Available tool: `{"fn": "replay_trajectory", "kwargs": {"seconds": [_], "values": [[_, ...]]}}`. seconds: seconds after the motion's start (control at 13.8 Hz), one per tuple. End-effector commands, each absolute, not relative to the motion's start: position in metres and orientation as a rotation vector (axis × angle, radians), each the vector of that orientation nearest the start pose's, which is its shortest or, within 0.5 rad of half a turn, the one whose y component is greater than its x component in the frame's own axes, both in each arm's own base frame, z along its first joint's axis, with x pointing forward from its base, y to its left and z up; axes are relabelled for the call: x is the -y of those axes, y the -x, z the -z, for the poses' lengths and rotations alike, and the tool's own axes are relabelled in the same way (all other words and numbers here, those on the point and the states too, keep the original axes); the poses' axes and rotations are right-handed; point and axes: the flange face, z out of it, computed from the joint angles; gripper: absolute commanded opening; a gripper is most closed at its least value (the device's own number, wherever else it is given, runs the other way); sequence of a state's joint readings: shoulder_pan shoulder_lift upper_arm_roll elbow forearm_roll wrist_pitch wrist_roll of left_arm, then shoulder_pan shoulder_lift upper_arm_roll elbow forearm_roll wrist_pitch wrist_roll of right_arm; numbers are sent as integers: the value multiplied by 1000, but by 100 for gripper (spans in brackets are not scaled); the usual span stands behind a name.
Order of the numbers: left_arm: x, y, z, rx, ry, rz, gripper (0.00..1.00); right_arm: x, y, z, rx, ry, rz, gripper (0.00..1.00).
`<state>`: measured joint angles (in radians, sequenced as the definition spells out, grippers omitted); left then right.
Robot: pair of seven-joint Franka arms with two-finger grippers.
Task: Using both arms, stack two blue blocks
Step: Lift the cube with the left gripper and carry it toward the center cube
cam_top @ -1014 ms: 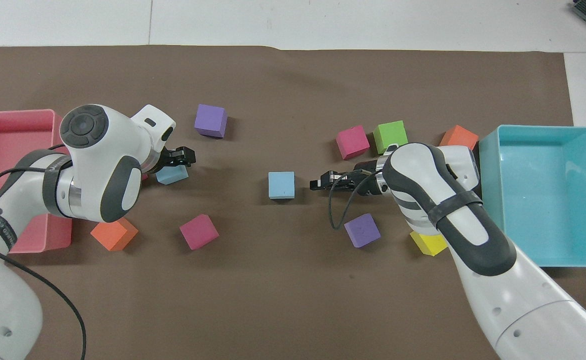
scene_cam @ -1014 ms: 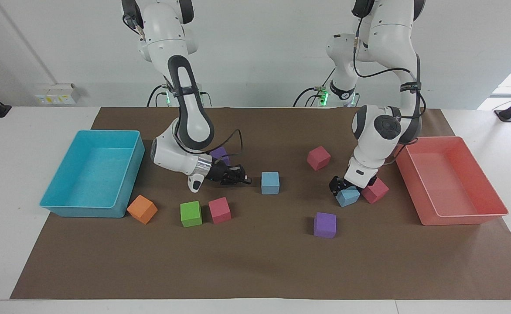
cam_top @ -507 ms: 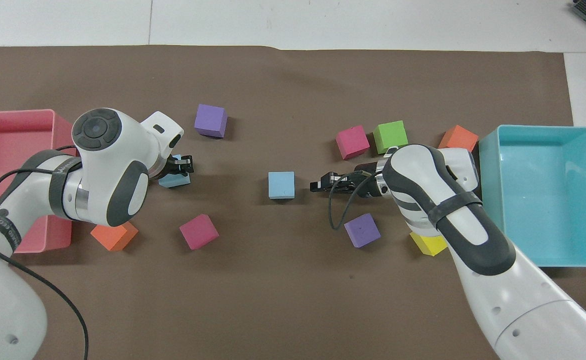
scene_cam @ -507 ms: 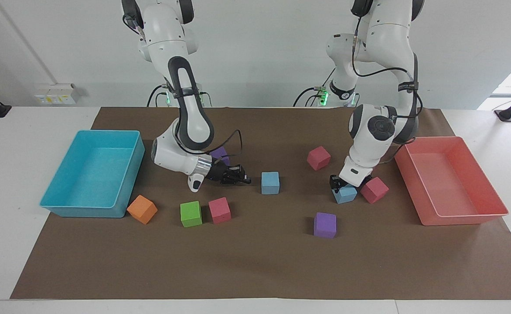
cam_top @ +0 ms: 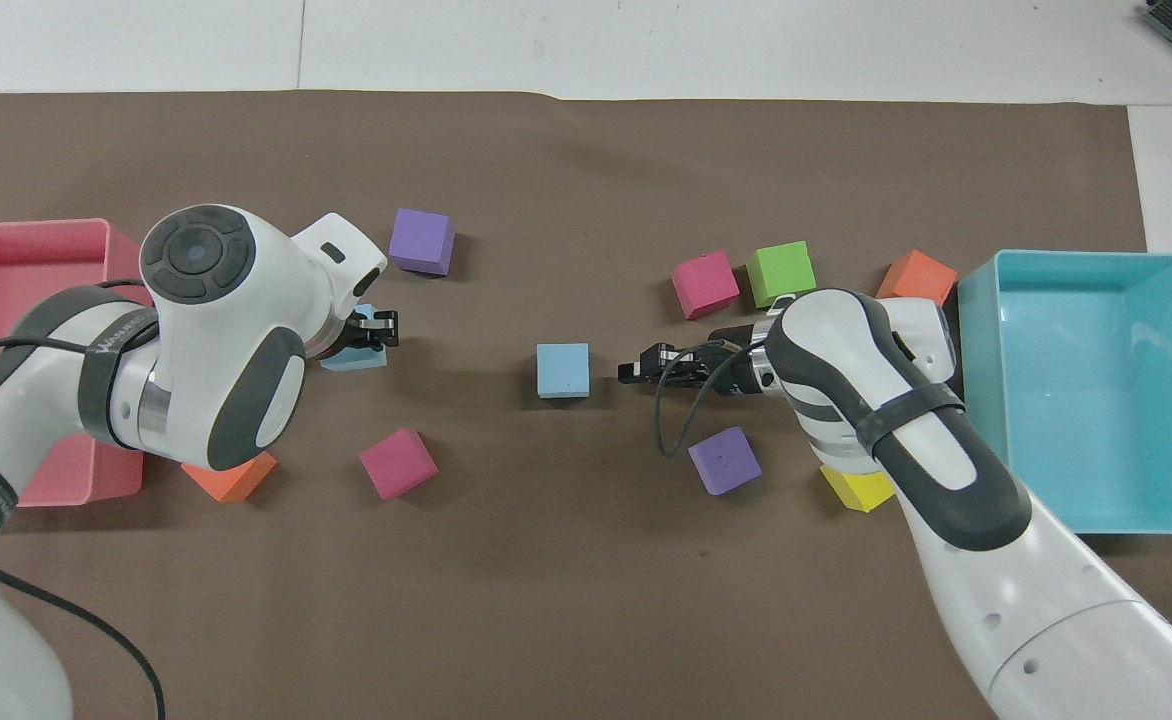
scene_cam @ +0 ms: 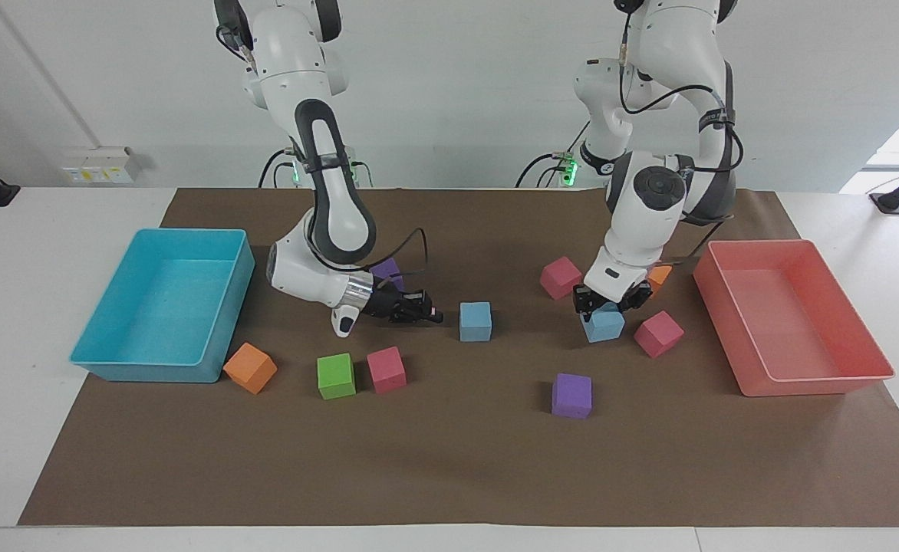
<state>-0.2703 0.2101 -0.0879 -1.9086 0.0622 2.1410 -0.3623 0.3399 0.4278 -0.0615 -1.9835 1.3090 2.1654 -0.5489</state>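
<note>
1. Left gripper [scene_cam: 603, 300] hangs above the brown paper mat [scene_cam: 449, 460] toward the left arm's end of the bench; I see its black fingers clamped on a small matte sky-blue foam cube [scene_cam: 603, 324], which looks lifted clear of the mat.
2. Held cube sits between a magenta foam cube [scene_cam: 560, 277] and a second magenta foam cube [scene_cam: 658, 333], apart from both, with the coral-pink plastic tray [scene_cam: 841, 376] at that end of the bench.
3. Second sky-blue foam cube [scene_cam: 475, 320] rests flat on the mat near the middle of the bench, touching nothing.
4. Right gripper [scene_cam: 428, 313] lies nearly level, low over the mat just beside that resting cube, pointing at it with a gap between; its fingers are together.
5. Beside the right arm I note a green foam cube [scene_cam: 336, 376], a third magenta foam cube [scene_cam: 386, 369], an orange foam cube [scene_cam: 250, 367] and the turquoise plastic tray [scene_cam: 89, 354].
6. Purple foam cube [scene_cam: 571, 395] lies farther from the robots than the held cube.
</note>
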Motion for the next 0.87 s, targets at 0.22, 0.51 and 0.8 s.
{"fn": "replay_trajectory", "kwargs": {"seconds": [0.22,0.51,0.8], "values": [[279,-561,-423,-127,3091,139,0,-207,-568,-250,-154,2184,-72,0],[336,-547,-428,-243,3104,141,0,-208,-567,-250,-154,2183,-73,0],[379,-546,-434,-185,3160,136,0,-207,-568,-250,-157,2188,-68,0]]}}
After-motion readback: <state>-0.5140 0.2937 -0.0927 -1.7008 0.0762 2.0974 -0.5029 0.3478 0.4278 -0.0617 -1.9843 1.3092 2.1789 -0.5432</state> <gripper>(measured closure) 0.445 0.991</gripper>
